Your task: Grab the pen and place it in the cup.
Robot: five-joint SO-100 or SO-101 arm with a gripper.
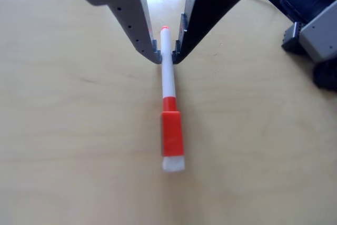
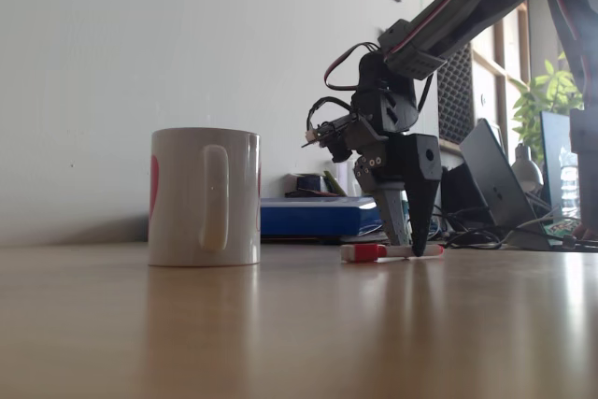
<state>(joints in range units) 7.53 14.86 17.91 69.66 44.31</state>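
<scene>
Pen point(image 1: 167, 85) lies flat on my worktop point(image 1: 63, 146), gripper point(image 1: 167, 56) fingers closed against its barrel, cup point(image 2: 204, 198) well apart.

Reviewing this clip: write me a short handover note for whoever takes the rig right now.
Hand: down at the table, its two fingers on either side of the pen's white barrel; the pen is flat on the wood, not lifted. The fingers already press it.
Cup: upright on the table, left of the pen in the fixed view, apart from it, handle facing the camera.
Done: hand lined up over the pen.
Left: lift, carry to the cup, drop it in.
</scene>
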